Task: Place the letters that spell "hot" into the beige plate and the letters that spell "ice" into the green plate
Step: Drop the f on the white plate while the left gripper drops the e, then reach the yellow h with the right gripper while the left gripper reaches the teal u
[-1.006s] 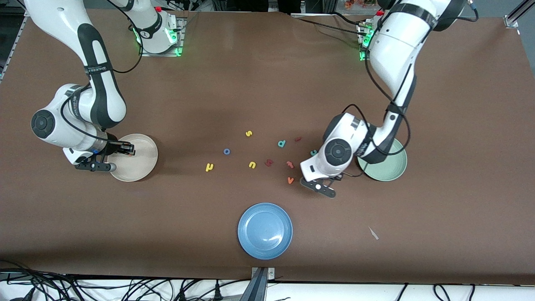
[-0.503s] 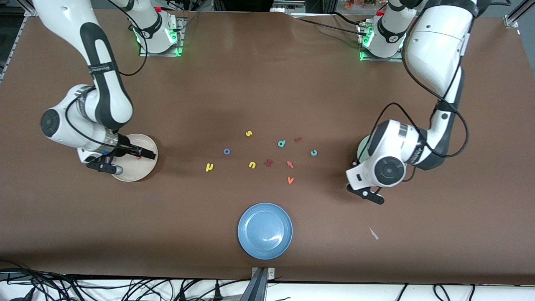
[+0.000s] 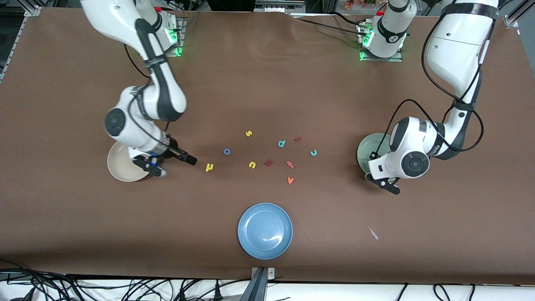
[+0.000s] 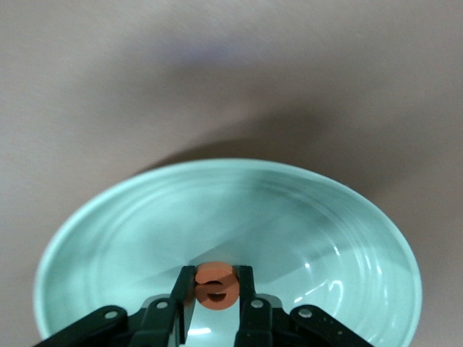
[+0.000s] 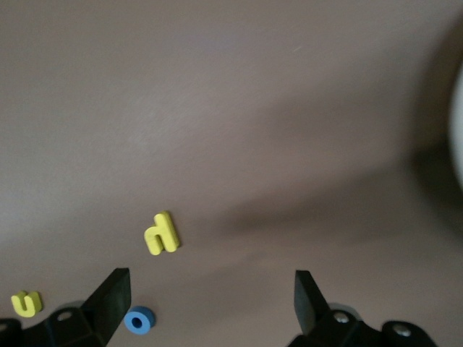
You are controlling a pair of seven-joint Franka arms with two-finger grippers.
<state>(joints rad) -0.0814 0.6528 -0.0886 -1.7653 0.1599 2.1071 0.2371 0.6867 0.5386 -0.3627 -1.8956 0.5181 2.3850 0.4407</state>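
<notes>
Left gripper (image 4: 215,307) over the round pale mint-green plate (image 4: 108,238), jaws clamped on the small orange foam "e" (image 4: 215,285). Right gripper (image 5: 210,293) jaws wide apart, holding nothing, over bare table beside the round cream-beige plate (image 3: 117,165), near the yellow foam "h" (image 5: 160,233) and blue foam ring "o" (image 5: 138,319).

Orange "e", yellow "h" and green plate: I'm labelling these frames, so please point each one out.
orange "e" (image 4: 216,285), left wrist view, on its face between the left gripper's fingers.
yellow "h" (image 5: 161,233), right wrist view, on its stem.
green plate (image 4: 239,210), left wrist view, on its bare inner wall.
</notes>
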